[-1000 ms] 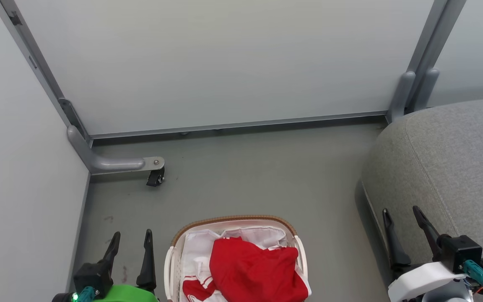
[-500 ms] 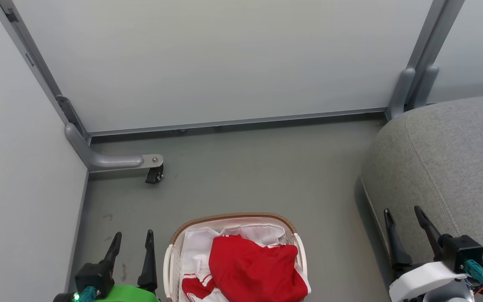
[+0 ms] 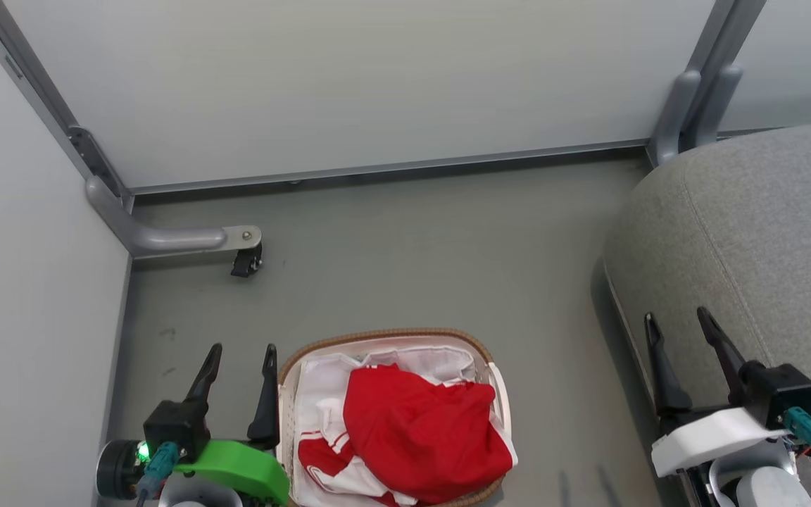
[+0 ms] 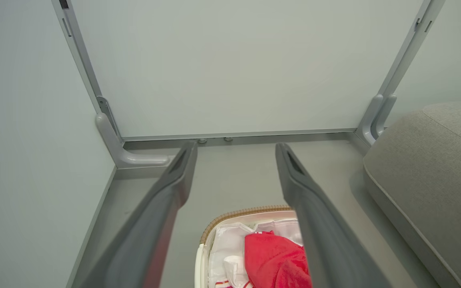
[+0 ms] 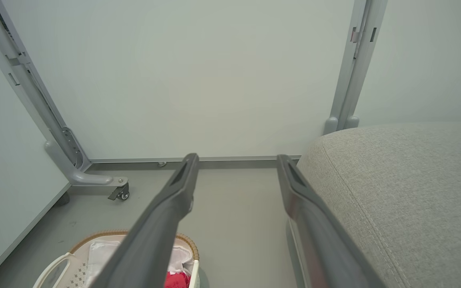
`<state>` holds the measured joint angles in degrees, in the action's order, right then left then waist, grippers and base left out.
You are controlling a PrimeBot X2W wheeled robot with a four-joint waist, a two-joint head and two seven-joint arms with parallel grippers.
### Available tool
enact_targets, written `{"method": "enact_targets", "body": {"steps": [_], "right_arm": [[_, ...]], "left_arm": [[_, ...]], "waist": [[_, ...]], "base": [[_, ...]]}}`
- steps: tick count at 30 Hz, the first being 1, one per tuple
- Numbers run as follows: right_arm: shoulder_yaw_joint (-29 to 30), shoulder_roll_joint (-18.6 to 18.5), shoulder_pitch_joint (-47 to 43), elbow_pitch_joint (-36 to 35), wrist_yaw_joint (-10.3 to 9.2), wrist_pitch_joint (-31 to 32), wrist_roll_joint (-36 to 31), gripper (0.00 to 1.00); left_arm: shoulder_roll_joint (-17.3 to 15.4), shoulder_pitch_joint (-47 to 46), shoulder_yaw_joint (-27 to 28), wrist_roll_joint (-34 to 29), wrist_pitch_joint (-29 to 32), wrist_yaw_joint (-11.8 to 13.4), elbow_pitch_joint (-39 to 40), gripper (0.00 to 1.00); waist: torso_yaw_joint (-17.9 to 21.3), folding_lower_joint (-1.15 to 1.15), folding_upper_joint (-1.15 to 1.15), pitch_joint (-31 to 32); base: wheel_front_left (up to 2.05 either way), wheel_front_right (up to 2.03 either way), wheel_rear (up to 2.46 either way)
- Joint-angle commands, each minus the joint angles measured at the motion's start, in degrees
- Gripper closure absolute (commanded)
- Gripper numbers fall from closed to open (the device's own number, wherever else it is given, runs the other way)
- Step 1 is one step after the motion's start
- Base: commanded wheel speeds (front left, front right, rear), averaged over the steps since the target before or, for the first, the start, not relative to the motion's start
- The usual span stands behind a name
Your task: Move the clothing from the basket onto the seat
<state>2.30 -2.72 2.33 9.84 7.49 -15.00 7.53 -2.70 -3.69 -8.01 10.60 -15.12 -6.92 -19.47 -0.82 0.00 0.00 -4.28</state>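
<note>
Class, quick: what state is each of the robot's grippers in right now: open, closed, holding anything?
Left gripper: open, holding nothing.
Right gripper: open, holding nothing.

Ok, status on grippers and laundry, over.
Left gripper open, empty; right gripper open, empty. Red white-trimmed clothing in oval white plastic basket. Nothing blocking grey fabric seat.

Grey floor (image 3: 412, 246), white panels (image 3: 377, 84), black castor (image 3: 245, 262)
</note>
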Motion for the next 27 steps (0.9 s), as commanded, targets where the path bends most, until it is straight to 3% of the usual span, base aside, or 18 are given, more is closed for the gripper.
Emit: {"method": "enact_targets", "body": {"steps": [1, 6, 14, 20, 27], "right_arm": [[0.1, -0.3, 1.5, -0.6, 0.0, -0.3, -0.4, 0.0], [0.6, -0.3, 4.8, -1.9, 0.0, -0.3, -0.6, 0.0], [0.0, -0.3, 10.2, -3.6, 0.0, -0.3, -0.8, 0.0], [-0.5, -0.3, 13.8, -4.4, 0.0, -0.3, 0.0, 0.0], [-1.7, -0.3, 17.3, -4.9, 0.0, -0.3, 1.7, 0.0]], "left_arm": [[-0.3, -2.0, -0.7, -0.3, -0.1, -0.2, -0.3, 0.0], [-0.3, -7.3, -3.9, -0.1, 0.0, -0.5, -4.2, 0.0], [-0.3, -18.2, -13.5, -1.4, 0.0, -0.6, -15.9, 0.0], [-0.5, -25.4, -23.7, -0.1, 0.0, -0.6, -22.3, 0.0], [-1.3, -32.7, -40.4, 7.7, 2.0, -0.6, -30.8, 0.0]], "waist": [[1.0, 0.0, 0.0, -4.4], [1.9, 0.0, 0.0, -10.0], [3.1, 0.0, 0.0, -19.2], [4.4, 0.0, 0.0, -25.0], [6.6, 0.0, 0.0, -30.5]], "base": [[0.0, 0.0, 0.0], [0.0, 0.0, 0.0], [0.0, 0.0, 0.0], [0.0, 0.0, 0.0], [0.0, 0.0, 0.0]]}}
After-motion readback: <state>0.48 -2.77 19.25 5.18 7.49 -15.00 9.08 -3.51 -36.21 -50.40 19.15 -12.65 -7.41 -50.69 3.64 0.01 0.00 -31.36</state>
